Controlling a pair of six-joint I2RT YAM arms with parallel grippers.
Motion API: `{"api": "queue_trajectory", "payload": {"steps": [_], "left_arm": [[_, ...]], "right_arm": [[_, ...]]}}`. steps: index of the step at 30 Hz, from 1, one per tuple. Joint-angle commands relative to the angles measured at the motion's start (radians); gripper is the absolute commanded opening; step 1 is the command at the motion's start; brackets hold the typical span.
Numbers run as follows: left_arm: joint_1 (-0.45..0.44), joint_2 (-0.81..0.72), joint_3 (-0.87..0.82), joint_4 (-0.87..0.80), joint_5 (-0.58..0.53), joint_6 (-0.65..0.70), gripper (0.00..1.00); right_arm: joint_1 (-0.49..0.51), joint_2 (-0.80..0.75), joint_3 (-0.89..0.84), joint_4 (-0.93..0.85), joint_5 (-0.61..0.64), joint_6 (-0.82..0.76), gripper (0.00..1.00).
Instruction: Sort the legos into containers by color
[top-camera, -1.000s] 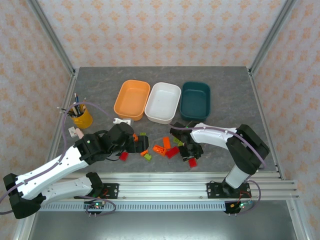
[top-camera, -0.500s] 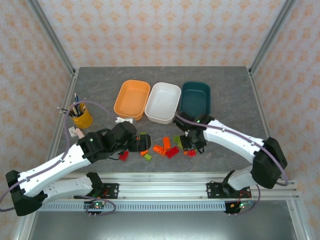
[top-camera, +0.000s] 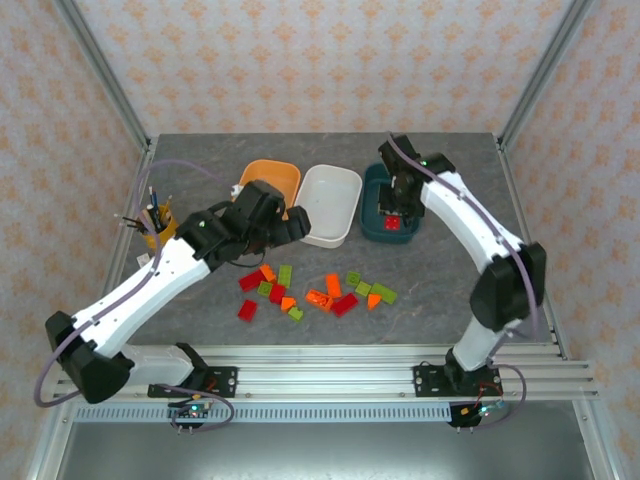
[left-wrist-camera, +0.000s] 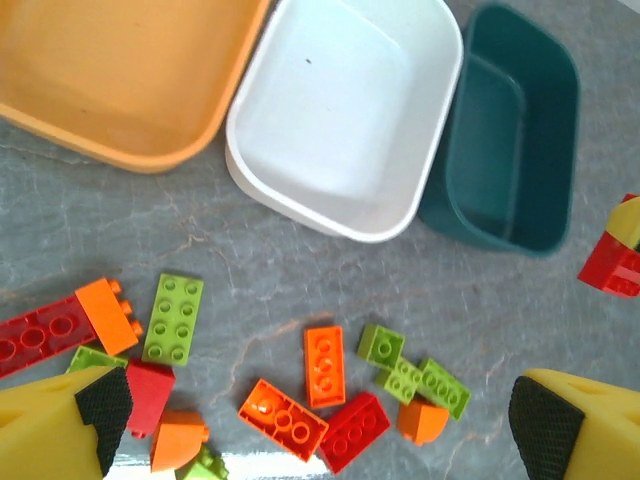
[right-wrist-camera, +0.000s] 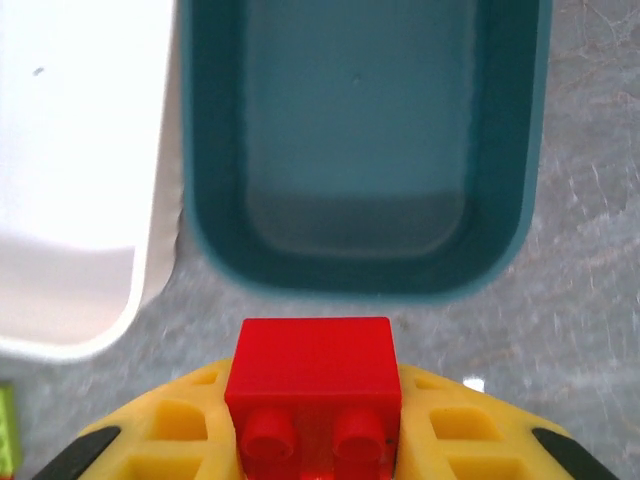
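Now the right claw (right-wrist-camera: 325, 445) is squeezing shut on a red lego (right-wrist-camera: 312, 375). It is hanging over the near end of the dark teal tub (top-camera: 408, 180). A moment ago, 0.5 seconds back, this claw was down low by the pile. The red lego's bumps are pointing back at the wrist camera. Its width is lying across, from one finger to the other.

The left claw (left-wrist-camera: 315, 420) is holding its fingers wide apart, with nothing between them. Before, it was above the legos. Now it is sitting higher, by the near ends of the orange tub (left-wrist-camera: 120, 70) and the white tub (left-wrist-camera: 340, 110).

The loose legos (top-camera: 330, 290), red, orange and green mixed, are lying on the grey table (top-camera: 460, 280) in front of the 3 tubs.
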Motion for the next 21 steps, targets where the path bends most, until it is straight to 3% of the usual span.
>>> {"api": "queue_trajectory", "payload": {"steps": [1, 7, 12, 16, 21], "left_arm": [[0.056, 0.066, 0.08, -0.008, 0.051, 0.018, 1.0], [0.102, 0.172, 0.166, -0.002, 0.097, 0.048, 1.0], [0.104, 0.226, 0.199, -0.011, 0.112, 0.05, 1.0], [0.105, 0.234, 0.194, -0.024, 0.101, 0.036, 1.0], [0.104, 0.223, 0.18, -0.042, 0.093, 0.027, 1.0]], "right_arm": [[-0.051, 0.142, 0.092, 0.039, 0.015, -0.036, 0.26], [-0.118, 0.401, 0.266, 0.029, -0.025, -0.033, 0.27], [-0.145, 0.523, 0.359, 0.006, -0.057, -0.033, 0.31], [-0.147, 0.582, 0.416, -0.027, -0.059, -0.038, 0.42], [-0.148, 0.55, 0.429, -0.03, -0.056, -0.043, 0.57]]}}
